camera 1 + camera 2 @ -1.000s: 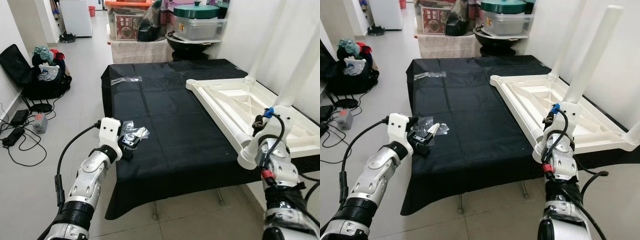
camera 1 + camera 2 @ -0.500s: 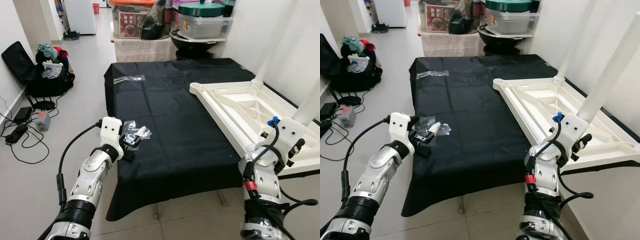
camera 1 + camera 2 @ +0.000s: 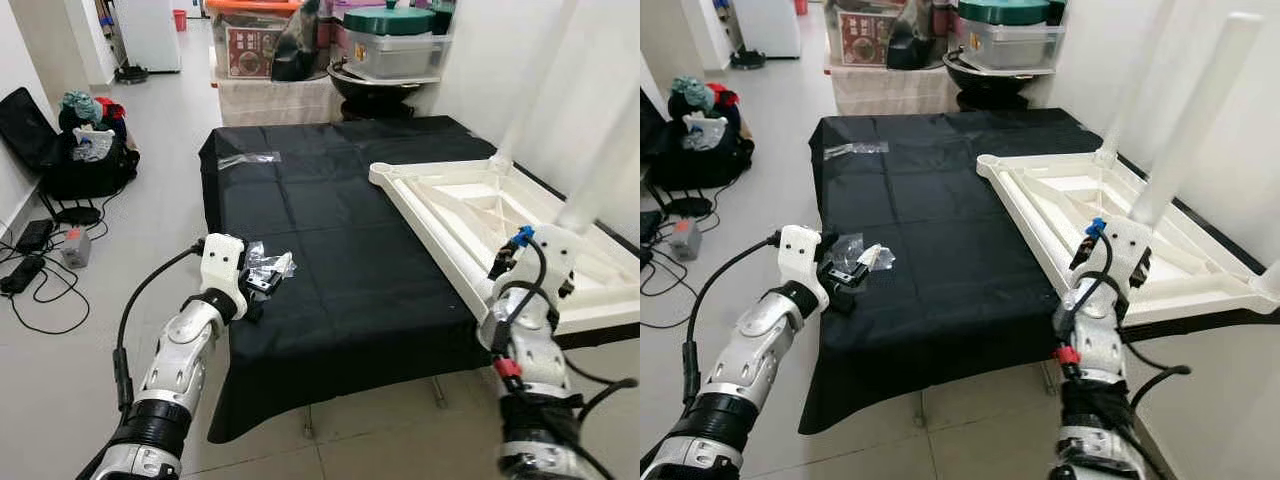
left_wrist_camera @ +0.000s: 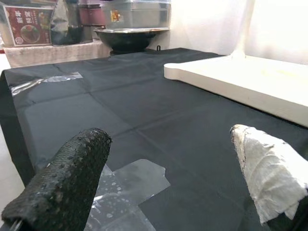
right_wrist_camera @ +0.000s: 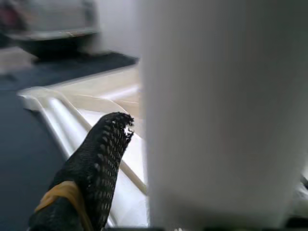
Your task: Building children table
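A white children's table (image 3: pixel 470 215) lies upside down on the right half of a black-covered table (image 3: pixel 330 240). One leg (image 3: pixel 530 80) stands up from its far corner. My right gripper (image 3: pixel 1137 265) is at the near edge of the white table and is shut on a second white leg (image 3: pixel 605 150), held upright. In the right wrist view that leg (image 5: pixel 216 110) sits against one black finger (image 5: pixel 96 168); the other finger is hidden. My left gripper (image 3: pixel 262 287) hovers open at the cloth's left edge over a flat piece of clear plastic.
Another piece of clear plastic (image 3: pixel 250 158) lies at the far left of the cloth. A black bag with clothes (image 3: pixel 80 150) and cables (image 3: pixel 30 270) sit on the floor to the left. Boxes and a black pan (image 3: pixel 380 85) stand behind the table. A white wall runs along the right.
My right gripper, with the leg, dipped down and to the right past the white table's near corner, then came back up beside its near edge. The left arm has stayed in place.
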Robot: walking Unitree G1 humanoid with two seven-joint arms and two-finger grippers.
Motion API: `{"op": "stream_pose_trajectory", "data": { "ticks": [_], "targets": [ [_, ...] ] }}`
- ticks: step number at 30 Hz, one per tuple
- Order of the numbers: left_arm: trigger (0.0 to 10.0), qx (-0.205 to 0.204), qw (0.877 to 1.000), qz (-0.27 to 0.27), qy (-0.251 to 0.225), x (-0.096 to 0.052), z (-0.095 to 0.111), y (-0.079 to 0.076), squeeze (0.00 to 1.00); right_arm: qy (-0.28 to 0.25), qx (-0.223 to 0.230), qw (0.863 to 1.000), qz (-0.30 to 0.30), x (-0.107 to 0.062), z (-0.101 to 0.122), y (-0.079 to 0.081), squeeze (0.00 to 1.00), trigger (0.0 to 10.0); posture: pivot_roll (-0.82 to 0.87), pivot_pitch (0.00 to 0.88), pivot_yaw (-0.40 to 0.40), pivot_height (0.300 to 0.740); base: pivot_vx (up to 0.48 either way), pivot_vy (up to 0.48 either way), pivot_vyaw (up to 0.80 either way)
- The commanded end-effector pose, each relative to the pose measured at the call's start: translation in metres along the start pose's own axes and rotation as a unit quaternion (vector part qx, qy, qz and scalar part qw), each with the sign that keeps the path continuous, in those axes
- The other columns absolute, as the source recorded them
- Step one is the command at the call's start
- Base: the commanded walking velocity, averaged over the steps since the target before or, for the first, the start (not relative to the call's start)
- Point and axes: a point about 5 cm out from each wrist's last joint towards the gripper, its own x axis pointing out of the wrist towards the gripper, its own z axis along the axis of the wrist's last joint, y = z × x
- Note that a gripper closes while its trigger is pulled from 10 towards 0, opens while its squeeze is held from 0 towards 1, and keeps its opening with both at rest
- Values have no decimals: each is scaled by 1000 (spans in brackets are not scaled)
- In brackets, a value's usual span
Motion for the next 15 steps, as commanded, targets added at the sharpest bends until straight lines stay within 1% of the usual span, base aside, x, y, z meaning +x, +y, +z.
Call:
{"op": "stream_pose_trajectory", "data": {
  "ticks": [1, 2, 3, 4, 5, 7, 8, 9, 10, 11, 13, 14, 15],
  "targets": [
    [10000, 2, 1000, 0, 3, -3, -1, 4, 0, -25, -6, 992, 123, -1, 11, 6, 0, 10000, -38, 0, -76, 740, 0, 0, 0],
    [10000, 2, 1000, 0, 3, -3, -1, 4, 0, -25, -6, 992, 123, -1, 11, 6, 0, 10000, -38, 0, -76, 740, 0, 0, 0],
    [10000, 1, 1000, -2, 4, -3, -2, 4, 0, -28, -32, 972, 229, -5, 13, 5, 0, 10000, -51, 0, -65, 740, 0, 0, 0],
    [10000, 1, 1000, -2, 4, -3, -2, 4, 0, -28, -32, 972, 229, -5, 13, 5, 0, 10000, -51, 0, -65, 740, 0, 0, 0],
    [10000, 1, 1000, -8, 6, -3, -3, 2, 0, -13, -65, 945, 320, -9, 11, -2, 0, 10000, -50, 0, -65, 740, 0, 0, 0],
    [10000, 1, 1000, -8, 6, -3, -3, 2, 0, -13, -65, 945, 320, -9, 11, -2, 0, 10000, -50, 0, -65, 740, 0, 0, 0],
    [10000, 1, 1000, -12, 6, -2, -3, 0, 0, 6, -98, 924, 369, -10, 8, -11, 0, 10000, -46, 0, -69, 740, 0, 0, 0],
    [10000, 1, 1000, -14, 6, -3, -2, 0, 0, 20, -121, 914, 387, -6, 6, -18, 0, 10000, -36, 0, -75, 740, 0, 0, 0],
    [10000, 1, 1000, -14, 6, -3, -2, 0, 0, 20, -121, 914, 387, -6, 6, -18, 0, 10000, -36, 0, -75, 740, 0, 0, 0],
    [10000, 2, 1000, -12, 6, -3, -2, 1, 0, 31, -132, 913, 386, 0, 4, -23, 0, 10000, -35, 0, -76, 740, 0, 0, 0],
    [10000, 2, 1000, -12, 6, -3, -2, 1, 0, 31, -132, 913, 386, 0, 4, -23, 0, 10000, -35, 0, -76, 740, 0, 0, 0],
    [10000, 3, 1000, -9, 7, -4, -3, 2, 0, 40, -139, 918, 369, 7, 2, -24, 0, 10000, -31, 0, -80, 740, 0, 0, 0],
    [10000, 3, 1000, -9, 7, -4, -3, 2, 0, 40, -139, 918, 369, 7, 2, -24, 0, 10000, -31, 0, -80, 740, 0, 0, 0]
  ]
}}
